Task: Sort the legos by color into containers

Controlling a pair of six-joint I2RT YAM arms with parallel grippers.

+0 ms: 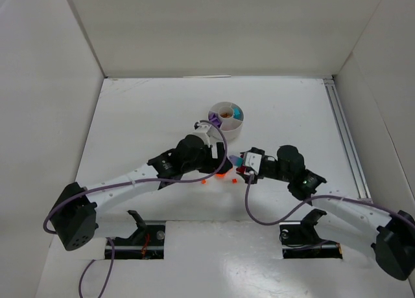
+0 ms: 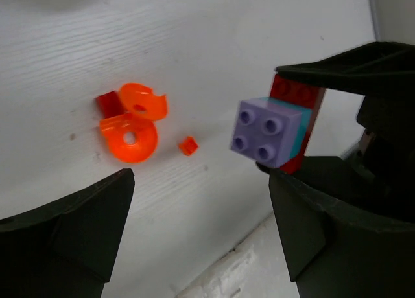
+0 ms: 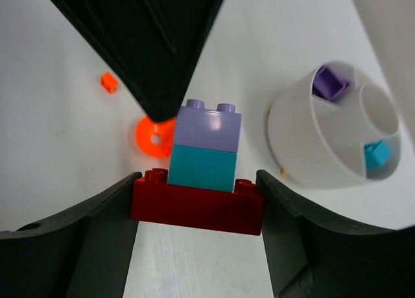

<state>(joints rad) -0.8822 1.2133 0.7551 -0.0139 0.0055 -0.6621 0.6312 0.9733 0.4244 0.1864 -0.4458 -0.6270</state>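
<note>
Right gripper (image 3: 198,181) is pinching a dark red brick (image 3: 194,210) by its two ends, and the brick fills the whole gap between its fingers. Stacked on that brick, on the side away from the wrist, are a teal brick (image 3: 202,168) and then a lilac brick (image 3: 207,126), its studs outermost.

Facing it, the left gripper (image 2: 201,178) stands spread wide. The tip of one of its fingers (image 3: 149,39) sits at a corner of the lilac brick; I can't tell whether it actually touches.

Past the stack, on the white table (image 2: 227,39), loose pieces lie under the left gripper's opening, nearer its other finger. An orange ring (image 2: 130,139) lies flat with a curved orange piece (image 2: 144,102) against it. A small dark red piece (image 2: 109,103) is tucked just beside those two. A tiny orange stud (image 2: 188,145) sits on its own between the ring and the held stack.

Farther out, slightly to the left of the right gripper's fingers, stands the round white dish (image 3: 285,149). One wedge holds a purple piece (image 3: 329,84) and another a teal piece (image 3: 376,154), with the central well (image 3: 379,113) between them. From above, the well shows something brownish, too small to name.
</note>
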